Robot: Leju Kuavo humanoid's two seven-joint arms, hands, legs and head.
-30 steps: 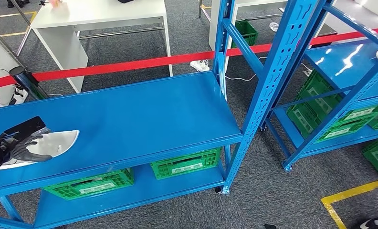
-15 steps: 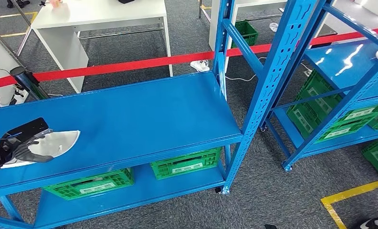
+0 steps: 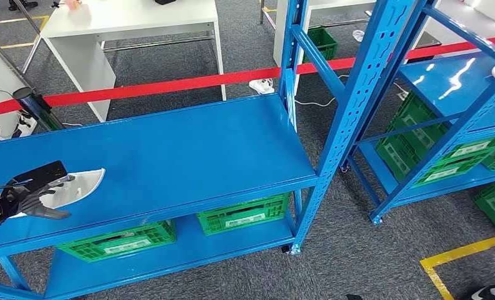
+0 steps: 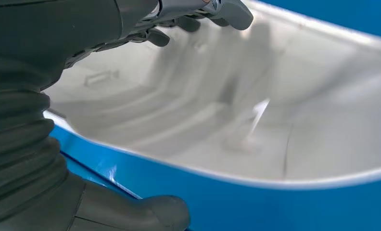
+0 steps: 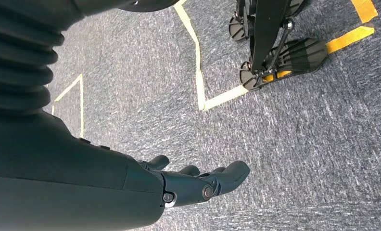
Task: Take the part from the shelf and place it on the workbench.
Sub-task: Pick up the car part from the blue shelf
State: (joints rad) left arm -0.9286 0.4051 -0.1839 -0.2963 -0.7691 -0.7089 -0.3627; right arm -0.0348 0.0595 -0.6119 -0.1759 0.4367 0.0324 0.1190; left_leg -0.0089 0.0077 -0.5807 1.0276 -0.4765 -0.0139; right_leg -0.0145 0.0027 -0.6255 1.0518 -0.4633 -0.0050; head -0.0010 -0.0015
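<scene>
Part, a pale grey curved plastic shell (image 3: 76, 185), lay at the near left of the blue metal shelf (image 3: 189, 150), the left robot hand (image 3: 26, 199) open over its edge, not yet gripping. The right robot hand (image 5: 198, 183) hung open. Lifting and the carry to the surface remained.

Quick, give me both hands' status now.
Left hand: open around the white part on the blue shelf, not gripping yet.
Right hand: open, holding nothing, hanging over the carpet.
</scene>
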